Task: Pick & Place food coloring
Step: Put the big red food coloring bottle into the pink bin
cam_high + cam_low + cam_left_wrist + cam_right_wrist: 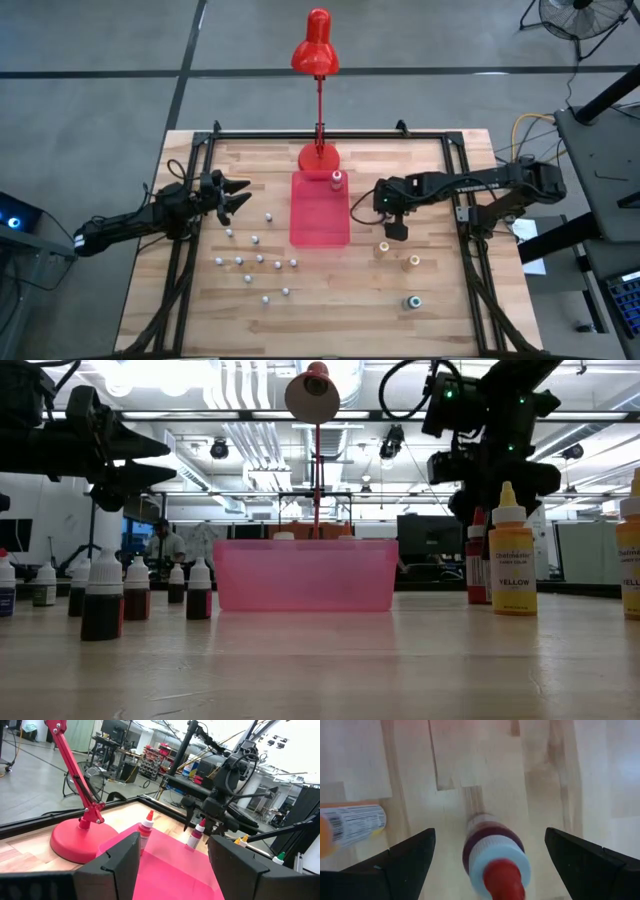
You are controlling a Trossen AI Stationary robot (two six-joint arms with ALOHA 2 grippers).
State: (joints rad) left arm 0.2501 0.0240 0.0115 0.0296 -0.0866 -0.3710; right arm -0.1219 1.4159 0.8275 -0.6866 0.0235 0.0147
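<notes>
A red-capped food coloring bottle [494, 856] stands upright on the wooden table, right of the flat red tray [320, 225]. My right gripper [490, 834] hovers over it pointing steeply down, open, one finger to each side of the cap and clear of it. From the left wrist view the same bottle [196, 834] shows below those fingers. A red-capped bottle [337, 180] stands in the tray's far right corner. My left gripper [235, 195] waits open and level at the table's left.
An orange-capped [381, 249], a yellow-capped [414, 262] and a teal-capped bottle [411, 302] stand at the near right. Several small whitish-capped bottles [258, 262] are scattered at the near left. A red desk lamp's base [318, 157] stands behind the tray.
</notes>
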